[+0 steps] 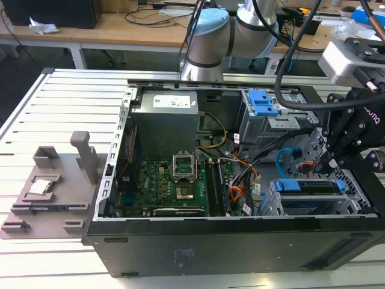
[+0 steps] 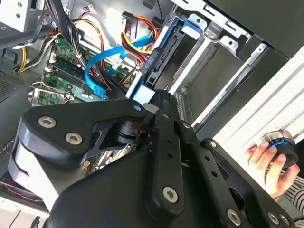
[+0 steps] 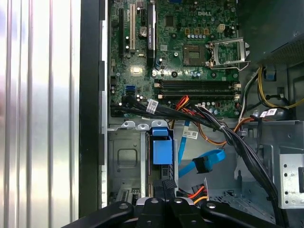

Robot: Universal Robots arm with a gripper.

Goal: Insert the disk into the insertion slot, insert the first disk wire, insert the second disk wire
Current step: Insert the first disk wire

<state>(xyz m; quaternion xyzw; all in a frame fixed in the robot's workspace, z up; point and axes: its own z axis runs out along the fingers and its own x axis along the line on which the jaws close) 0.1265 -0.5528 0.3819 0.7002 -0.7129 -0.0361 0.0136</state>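
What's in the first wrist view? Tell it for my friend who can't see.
The gripper is right by the blue-framed disk, which sits in the silver insertion slot. A blue cable lies beside it, with a green circuit board beyond.

The disk (image 3: 161, 152) has a bright blue plastic frame, smooth and a bit shiny. The insertion slot (image 1: 354, 188) is bare silver metal full of small holes. The gripper (image 2: 160, 100) is dull black with shiny metal screws. The table (image 1: 60, 102) is pale ribbed metal. The computer case (image 1: 210, 247) is dull black, and the flat cable (image 3: 206, 161) is smooth blue plastic
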